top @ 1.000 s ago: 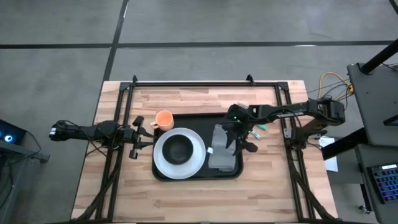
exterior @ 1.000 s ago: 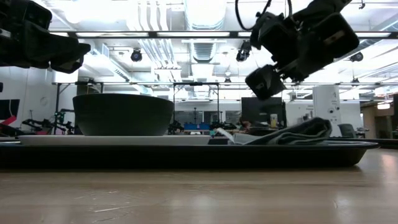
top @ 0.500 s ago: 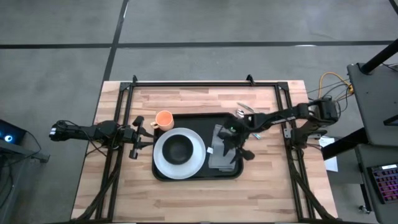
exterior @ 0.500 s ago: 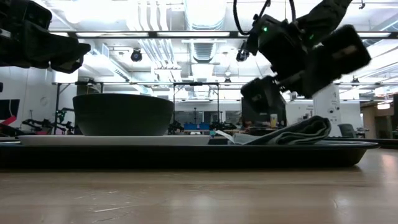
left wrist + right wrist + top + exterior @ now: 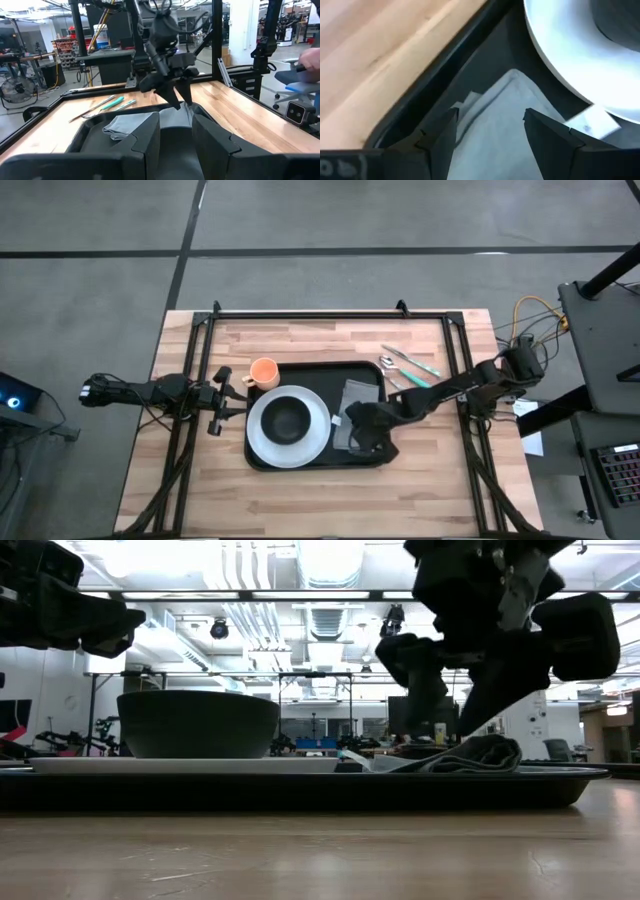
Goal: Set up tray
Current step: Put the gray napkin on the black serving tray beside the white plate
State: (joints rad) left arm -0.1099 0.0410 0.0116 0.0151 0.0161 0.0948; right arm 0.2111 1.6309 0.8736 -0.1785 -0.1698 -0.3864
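A large black tray (image 5: 310, 462) lies in the middle of the wooden table (image 5: 420, 485). On its left half sits a white plate (image 5: 262, 448) carrying a dark bowl (image 5: 287, 418); on its right half lies a grey cloth (image 5: 354, 397). The right tool (image 5: 362, 432) reaches low over the cloth, inside the tray's right end, its two fingers (image 5: 555, 142) spread apart above the fabric. The left tool (image 5: 222, 401) waits just beyond the tray's left edge, fingers apart, beside an orange cup (image 5: 263, 372).

Two slim dark arms (image 5: 450, 385) trailing black cables, with blocky matte-black jaws.
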